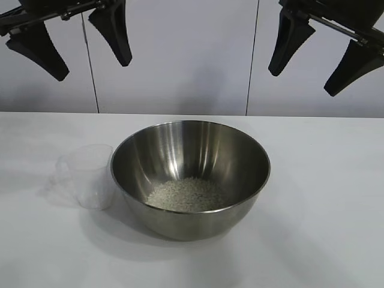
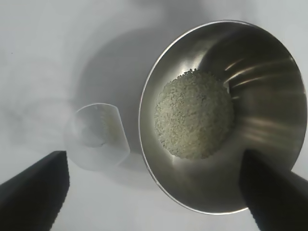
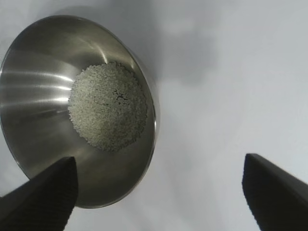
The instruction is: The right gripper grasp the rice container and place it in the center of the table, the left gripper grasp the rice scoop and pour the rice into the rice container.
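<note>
The steel rice container (image 1: 191, 174) stands at the middle of the white table (image 1: 324, 198) with a pale heap of rice (image 1: 186, 195) in its bottom. Both wrist views look down into this rice container (image 2: 269, 96) (image 3: 38, 86) at the rice (image 2: 195, 115) (image 3: 107, 107). Upright on the table just left of it stands the clear rice scoop (image 1: 90, 175) (image 2: 97, 136), which looks empty. High above the table's left side hangs my left gripper (image 1: 91, 71) (image 2: 156, 159), open and holding nothing. My right gripper (image 1: 303, 84) (image 3: 161, 161) hangs open high at the right, apart from everything.
A pale panelled wall (image 1: 180, 54) closes off the table's far edge. Bare tabletop lies to the right of the bowl and in front of it.
</note>
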